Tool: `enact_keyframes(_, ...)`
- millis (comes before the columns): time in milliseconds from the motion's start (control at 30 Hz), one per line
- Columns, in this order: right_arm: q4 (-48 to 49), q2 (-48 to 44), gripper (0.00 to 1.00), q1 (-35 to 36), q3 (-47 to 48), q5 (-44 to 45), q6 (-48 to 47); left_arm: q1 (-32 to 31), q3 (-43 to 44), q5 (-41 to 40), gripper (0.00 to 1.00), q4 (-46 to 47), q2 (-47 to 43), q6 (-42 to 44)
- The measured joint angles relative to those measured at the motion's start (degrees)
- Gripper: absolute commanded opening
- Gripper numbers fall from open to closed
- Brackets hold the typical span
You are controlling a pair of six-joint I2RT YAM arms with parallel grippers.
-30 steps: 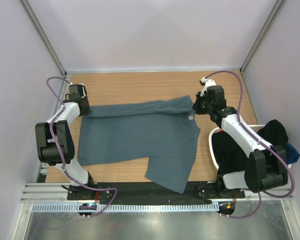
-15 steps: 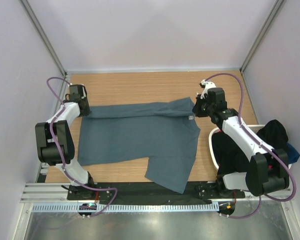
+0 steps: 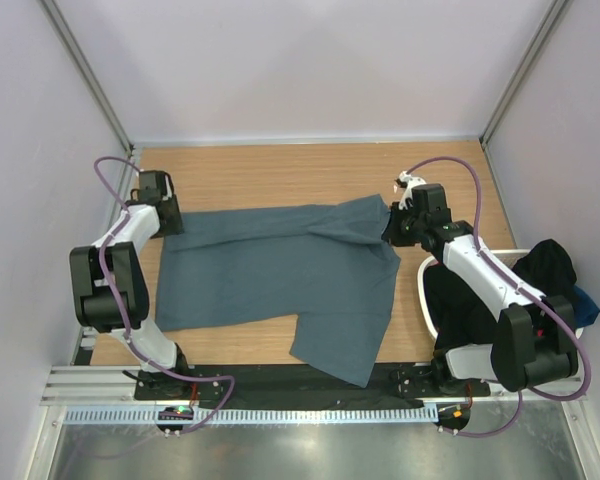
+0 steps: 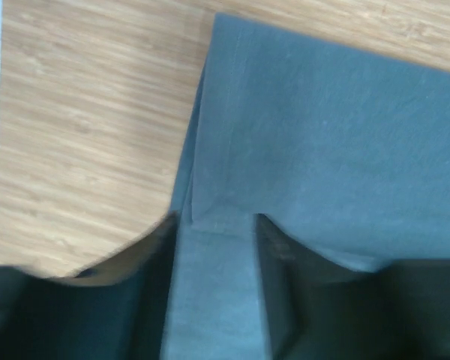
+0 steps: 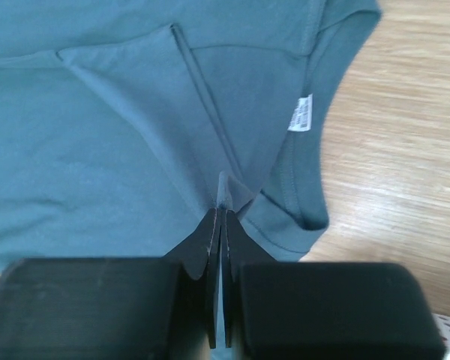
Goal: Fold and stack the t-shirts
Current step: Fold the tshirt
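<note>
Pinching a t-shirt [image 3: 280, 270] fold, right end effector [image 5: 220, 216] is closed; left end effector [image 4: 215, 229] seemingly gapes astride its corner.

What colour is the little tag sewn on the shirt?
White. The tag shows best in the right wrist view, against the blue-grey shirt.

Light wood-grain counter [image 3: 280, 175], white plastic laundry basket [image 3: 421, 290] at its right front edge, pale lilac walls [image 3: 300, 70] on 3 sides.

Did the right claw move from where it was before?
Yes. The right gripper, pinching the blue-grey t-shirt, came a little down the top view, closer to the rim of the white basket.
</note>
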Motion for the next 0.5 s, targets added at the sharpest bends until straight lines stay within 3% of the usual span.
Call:
enact_keyframes(33,-0.24,0.00,0.13,0.00,0.00,-0.79,0.17,0.00,-0.07,-0.20,0.66,-0.44,-0.35,-0.07)
enact_keyframes(67,-0.68,0.00,0.25,0.04,0.00,-1.86,0.37,0.00,-0.11,-0.39,0.71,-1.05,-1.11,-0.20)
enact_keyframes(167,-2.91,-0.09,0.50,0.26,0.09,-4.39,0.50,0.00,-0.11,-0.48,0.79,-2.14,-4.07,-0.92)
enact_keyframes(233,-5.05,-0.17,0.61,0.46,0.48,-5.18,0.31,-0.07,0.15,0.13,0.81,-2.89,-6.62,-2.27)
enact_keyframes(333,-7.72,-0.70,0.70,0.74,1.60,-4.94,0.50,-0.87,1.49,1.86,0.82,-3.91,-9.22,-5.31)
enact_keyframes(500,-6.82,-0.15,0.72,0.83,4.24,-2.73,2.60,-8.13,4.61,2.80,0.81,-4.15,-9.62,-10.78)
